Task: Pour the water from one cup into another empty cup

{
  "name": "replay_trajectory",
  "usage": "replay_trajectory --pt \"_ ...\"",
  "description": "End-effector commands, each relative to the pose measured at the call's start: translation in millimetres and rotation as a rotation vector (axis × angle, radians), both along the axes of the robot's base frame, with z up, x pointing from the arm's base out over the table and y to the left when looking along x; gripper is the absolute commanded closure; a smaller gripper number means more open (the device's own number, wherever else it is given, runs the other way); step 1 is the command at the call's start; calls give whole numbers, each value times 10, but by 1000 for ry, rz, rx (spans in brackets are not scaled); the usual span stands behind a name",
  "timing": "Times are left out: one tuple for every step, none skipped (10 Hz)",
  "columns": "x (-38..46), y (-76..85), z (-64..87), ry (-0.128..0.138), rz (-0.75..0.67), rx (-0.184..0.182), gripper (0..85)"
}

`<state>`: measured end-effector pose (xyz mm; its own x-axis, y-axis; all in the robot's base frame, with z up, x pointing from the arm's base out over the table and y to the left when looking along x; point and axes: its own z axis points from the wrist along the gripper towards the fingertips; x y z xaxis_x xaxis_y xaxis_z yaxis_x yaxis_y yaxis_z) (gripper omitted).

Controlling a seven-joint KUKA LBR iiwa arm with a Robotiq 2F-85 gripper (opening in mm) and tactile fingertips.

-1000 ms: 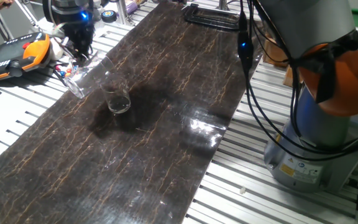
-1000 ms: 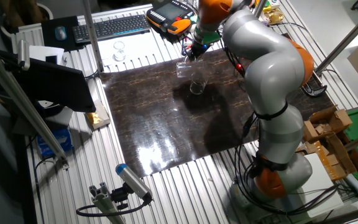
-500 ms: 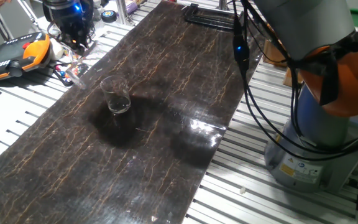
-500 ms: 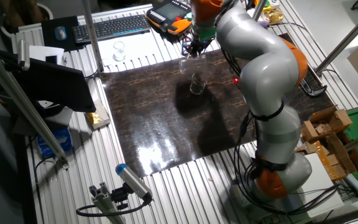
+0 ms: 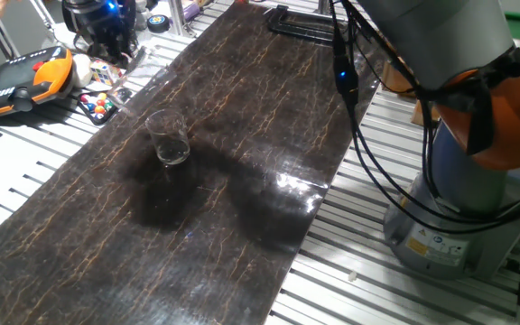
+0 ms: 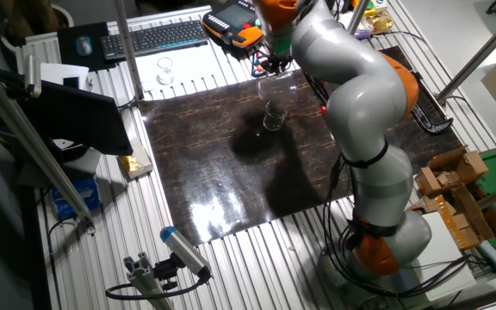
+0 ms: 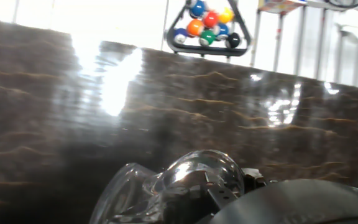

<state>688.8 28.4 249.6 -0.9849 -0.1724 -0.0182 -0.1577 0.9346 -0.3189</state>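
Observation:
A clear wide-rimmed cup (image 5: 168, 137) (image 6: 272, 115) stands upright on the dark marble tabletop (image 5: 242, 117), with a little clear liquid showing at its bottom. My gripper (image 5: 108, 50) (image 6: 269, 67) hovers over the table's far-left edge, well apart from that cup. It is shut on the clear tumbler (image 7: 182, 185), which fills the lower part of the hand view, lying tilted along the fingers. In the fixed views the tumbler is only a faint glint below the hand. I cannot tell whether any water is left in it.
A rack of coloured billiard balls (image 7: 207, 26) (image 5: 102, 99) lies just off the table edge beside the gripper. An orange teach pendant (image 5: 25, 77) sits to its left. A black frame (image 5: 301, 23) lies at the table's far end. The robot base (image 5: 459, 208) stands on the right.
The gripper has carried the tumbler up and away from the standing cup, toward the far-left table edge. The standing cup has not moved.

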Motion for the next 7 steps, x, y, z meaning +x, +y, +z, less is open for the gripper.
replay_trajectory --pt "6 -39 -18 -19 10 -178 843" --pt "15 -84 -27 -15 19 -210 843" --pt "29 -152 -21 -21 21 -237 843" --pt "47 -211 -19 -24 22 -265 843" --pt "58 -262 -33 -30 27 -286 843" --pt "55 -307 -58 -30 36 -293 843" --pt "48 -347 -85 -24 55 -292 843"
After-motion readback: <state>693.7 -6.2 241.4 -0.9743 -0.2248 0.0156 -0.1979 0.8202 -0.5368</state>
